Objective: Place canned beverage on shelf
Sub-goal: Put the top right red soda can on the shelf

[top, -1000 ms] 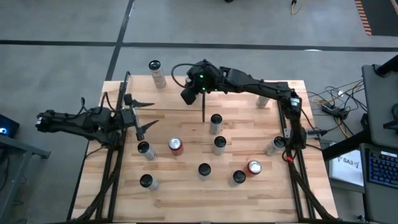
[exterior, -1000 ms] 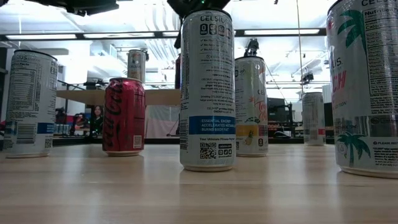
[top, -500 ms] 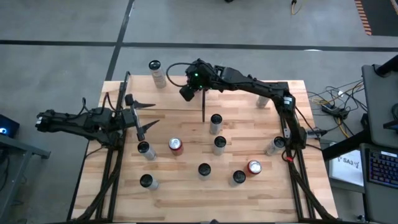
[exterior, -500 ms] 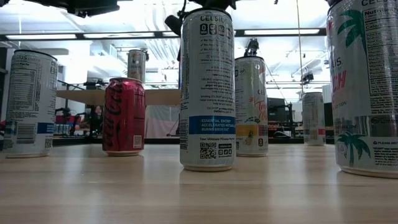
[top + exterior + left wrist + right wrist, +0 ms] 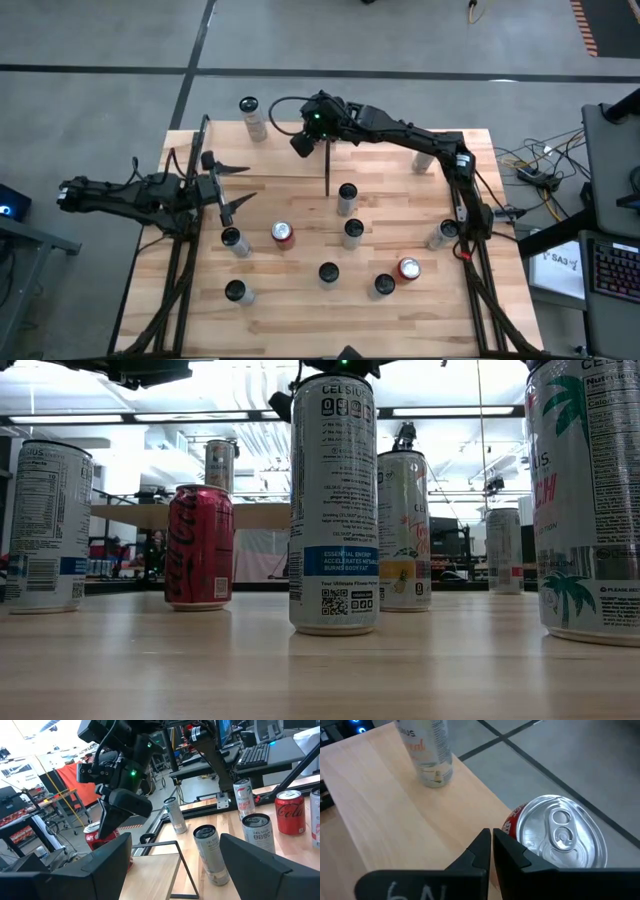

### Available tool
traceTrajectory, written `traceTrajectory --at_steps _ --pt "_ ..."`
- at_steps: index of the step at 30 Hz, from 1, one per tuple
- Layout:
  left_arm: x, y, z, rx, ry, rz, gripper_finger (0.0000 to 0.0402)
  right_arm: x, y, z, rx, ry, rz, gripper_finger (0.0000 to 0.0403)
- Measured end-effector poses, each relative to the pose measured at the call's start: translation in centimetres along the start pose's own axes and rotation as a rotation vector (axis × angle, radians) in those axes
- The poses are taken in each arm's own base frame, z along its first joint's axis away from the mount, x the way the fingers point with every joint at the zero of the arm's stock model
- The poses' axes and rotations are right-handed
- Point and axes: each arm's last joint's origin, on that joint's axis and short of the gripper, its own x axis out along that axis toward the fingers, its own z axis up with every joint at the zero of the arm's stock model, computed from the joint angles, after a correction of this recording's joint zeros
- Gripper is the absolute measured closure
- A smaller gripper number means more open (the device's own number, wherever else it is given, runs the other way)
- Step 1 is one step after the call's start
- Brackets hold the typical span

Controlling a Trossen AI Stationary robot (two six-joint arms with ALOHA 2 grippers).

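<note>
Cans (image 5: 347,198) stand all over your table (image 5: 300,310), about ten of them. Two have red sides and the others are pale. They sit near the middle and the front, well apart from each other. One tall can (image 5: 250,115) stands on the far left corner of the shelf (image 5: 260,155). It is a short way from the spot where your right arm is busy.

Your right gripper (image 5: 303,143) hangs over the far right part of the shelf. Its two fingers are pressed together and they hold nothing. Look through the right wrist camera: the red can (image 5: 555,835) with the shiny top stands upright just beside those closed fingers (image 5: 480,847). It sits on the shelf (image 5: 395,820), close to the edge, with the grey floor behind it. From above you cannot see this can, because the arm hides it.

Your left gripper (image 5: 225,185) waits over the left side of the table. Its fingers are spread wide and hold nothing.

Since a second ago, your right gripper has moved a little toward the far edge. In the low view it is at the top edge, almost out of sight. The cans on the table have not moved
</note>
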Motion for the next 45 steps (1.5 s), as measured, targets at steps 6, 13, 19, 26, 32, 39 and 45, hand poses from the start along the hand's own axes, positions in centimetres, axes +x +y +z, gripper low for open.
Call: traceTrajectory --at_steps 6,13,19,26,32,39,45 --pt "0.0 0.0 0.0 -0.011 0.0 0.0 0.0116 0.1 -0.4 0.1 -0.003 -0.001 -0.01 0.0392" --pt "0.0 0.0 0.0 -0.015 0.001 0.0 0.0116 0.3 -1.1 0.2 0.007 -0.001 -0.025 0.0392" --pt "0.0 0.0 0.0 -0.015 0.001 0.0 0.0116 0.4 -1.3 0.2 0.009 0.001 -0.029 0.0392" --pt "0.0 0.0 0.0 -0.044 0.001 0.0 0.0116 -0.2 -0.5 0.2 0.0 -0.006 -0.013 0.0392" --pt "0.1 -0.1 -0.1 -0.113 0.007 -0.002 0.0116 -2.8 1.0 0.6 -0.035 -0.043 0.034 0.0392" --pt "1.1 -0.8 -0.5 -0.188 0.055 -0.015 0.0116 -6.8 1.9 0.8 -0.083 -0.048 0.076 0.0392" --pt "2.4 -1.6 -0.8 -0.205 0.089 -0.023 0.0116 -8.4 1.0 0.9 -0.123 -0.025 0.063 0.0392"
